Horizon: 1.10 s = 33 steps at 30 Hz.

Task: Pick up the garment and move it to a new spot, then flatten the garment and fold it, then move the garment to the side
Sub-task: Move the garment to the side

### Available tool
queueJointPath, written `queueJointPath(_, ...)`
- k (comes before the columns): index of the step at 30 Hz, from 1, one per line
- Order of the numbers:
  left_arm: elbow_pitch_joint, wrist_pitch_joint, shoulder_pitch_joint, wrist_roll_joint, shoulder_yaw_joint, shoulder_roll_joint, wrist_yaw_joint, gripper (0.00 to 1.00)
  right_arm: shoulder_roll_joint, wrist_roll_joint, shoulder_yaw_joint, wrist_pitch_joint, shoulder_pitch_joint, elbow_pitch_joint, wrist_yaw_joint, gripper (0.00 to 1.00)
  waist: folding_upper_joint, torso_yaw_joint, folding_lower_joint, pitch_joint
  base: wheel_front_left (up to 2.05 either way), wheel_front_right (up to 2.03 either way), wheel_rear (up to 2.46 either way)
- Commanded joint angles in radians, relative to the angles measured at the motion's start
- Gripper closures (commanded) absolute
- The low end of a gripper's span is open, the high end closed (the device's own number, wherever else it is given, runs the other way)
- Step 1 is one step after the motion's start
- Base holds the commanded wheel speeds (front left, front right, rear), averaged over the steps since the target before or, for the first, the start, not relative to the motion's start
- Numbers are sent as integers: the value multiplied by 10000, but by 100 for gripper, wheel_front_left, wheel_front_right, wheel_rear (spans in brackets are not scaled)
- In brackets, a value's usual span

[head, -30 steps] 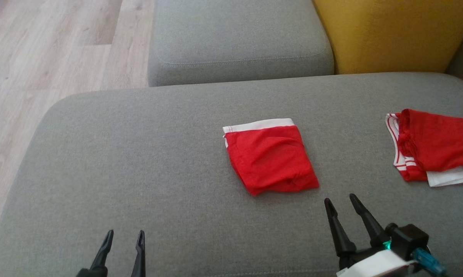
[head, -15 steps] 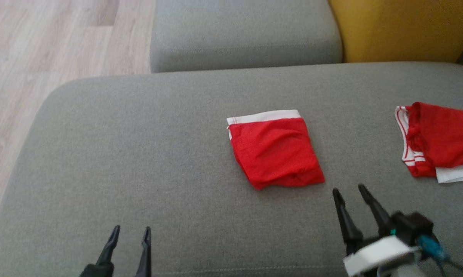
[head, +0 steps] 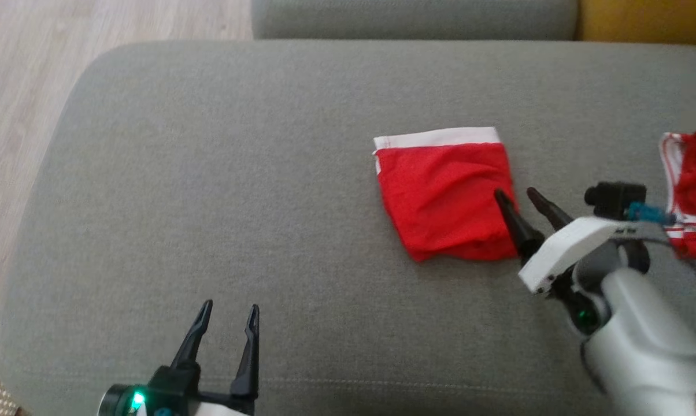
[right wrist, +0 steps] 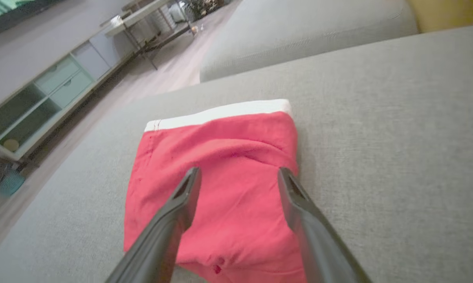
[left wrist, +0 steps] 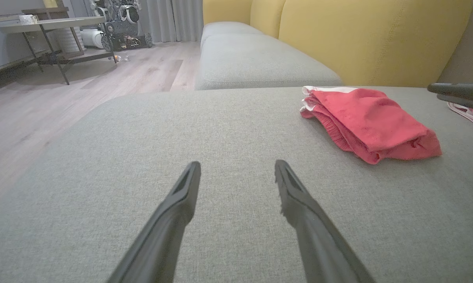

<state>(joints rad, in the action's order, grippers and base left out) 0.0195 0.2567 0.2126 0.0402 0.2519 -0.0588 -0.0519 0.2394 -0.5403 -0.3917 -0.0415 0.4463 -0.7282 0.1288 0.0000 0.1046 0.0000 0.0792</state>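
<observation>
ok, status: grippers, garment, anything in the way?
Right gripper open, at right edge of folded garment. Left gripper open, empty, above cushion. Red-and-white pile farther right, apart.

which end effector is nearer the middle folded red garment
Right. The right end effector is over the right edge of the folded red garment; the left end effector is over bare cushion far to its left.

Folded red garment [head: 443, 196] lying on a grey sofa seat [head: 209, 173]

The garment is bright red cloth with a white band along its far edge, folded into a compact, roughly square packet of several layers. It lies flat on the seat, right of the middle. The banded edge faces the far side, and the near edge slants to a blunt corner at the near left. Soft creases cross its top, and the near right corner bunches slightly.
</observation>
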Motion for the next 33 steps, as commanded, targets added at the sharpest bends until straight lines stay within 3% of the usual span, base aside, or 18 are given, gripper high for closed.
queueJointPath(1,-375,51,-438,33,-158,77,-96,0,352,-380,-306,-314,385,205,19,0,0,242,0,308,0,0,0)
queueJointPath(11,-457,51,-1177,195,558,84,-409,0,2089,-2842,-1050,-2734,1491,-346,19,0,0,827,0,1118,0,0,0)
queueJointPath(15,-440,51,-1387,181,698,84,-475,0,2288,-3303,-1375,-3166,1675,-423,19,0,0,936,0,1358,0,0,0)
queueJointPath(16,-440,51,-1433,181,717,84,-489,0,2328,-3319,-1502,-3157,1720,-410,19,13,0,947,0,1413,0,0,0)
queueJointPath(17,-441,51,-1476,182,726,84,-503,0,2362,-3301,-1669,-3178,1752,-411,19,78,0,947,0,1464,0,0,0)
queueJointPath(18,-443,51,-1515,180,723,84,-519,0,2395,-3282,-1871,-3240,1772,-384,19,100,0,930,0,1523,0,0,0)
queueJointPath(27,-537,51,-1771,77,678,85,-576,0,3086,-3367,-2806,-2838,1909,371,19,100,0,247,0,1691,0,0,0)
queueJointPath(33,-600,51,-2010,8,656,85,-497,0,4081,-3015,-3027,-2736,2287,950,19,100,0,-814,0,1896,0,0,0)
